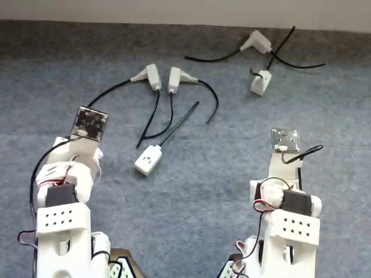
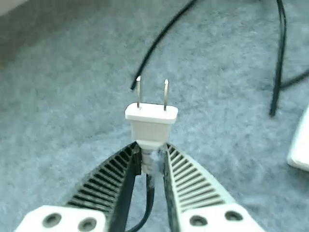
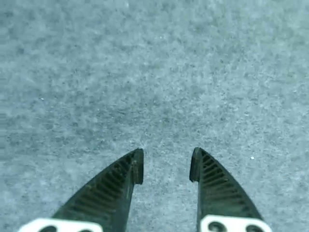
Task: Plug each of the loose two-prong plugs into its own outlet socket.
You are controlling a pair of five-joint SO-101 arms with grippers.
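two tools over a worktop (image 1: 220,191) covered in grey-blue carpet, with a pale wall (image 1: 174,8) along its far edge. five white connectors on black cords lie loose: a tapered pair (image 1: 152,76), a two-slot socket block (image 1: 148,159) and a far pair (image 1: 258,41). the left tool (image 2: 150,150) is clamped on a sixth, a two-prong plug (image 2: 151,118); its prongs point away from the wrist, its long axis in line with the fingers. the right tool (image 3: 167,157) gapes empty above carpet

High view overhead; wrist views close, facing carpet (image 1: 208,197).
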